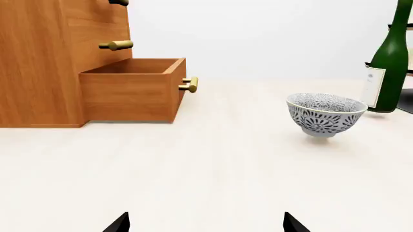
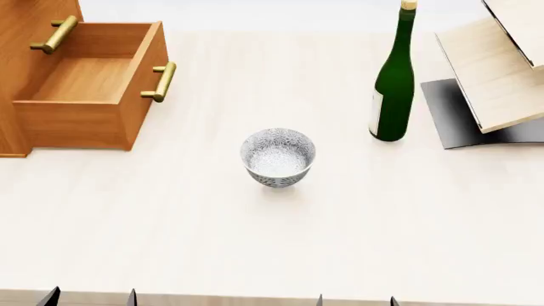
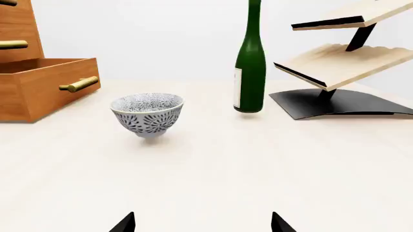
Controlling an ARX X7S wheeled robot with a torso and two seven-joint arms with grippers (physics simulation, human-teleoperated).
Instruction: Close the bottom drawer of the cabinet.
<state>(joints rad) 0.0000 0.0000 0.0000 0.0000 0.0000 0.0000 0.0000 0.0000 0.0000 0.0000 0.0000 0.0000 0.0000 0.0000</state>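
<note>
The orange-brown cabinet (image 2: 25, 19) stands at the table's far left; it also shows in the left wrist view (image 1: 38, 63). Its bottom drawer (image 2: 85, 83) is pulled out and empty, with its brass bar handle (image 2: 162, 81) facing right. The drawer also shows in the left wrist view (image 1: 132, 89) and the right wrist view (image 3: 45, 87). My left gripper (image 2: 89, 298) is open and empty at the table's near edge, well short of the drawer; its tips show in its wrist view (image 1: 205, 223). My right gripper (image 2: 355, 301) is open and empty at the near edge too (image 3: 202, 223).
A patterned white-and-blue bowl (image 2: 278, 156) sits mid-table. A green wine bottle (image 2: 393, 83) stands behind it to the right. A pale wooden slanted rack (image 2: 497, 70) on a dark base stands at the far right. The pale table (image 2: 255, 242) spreads between.
</note>
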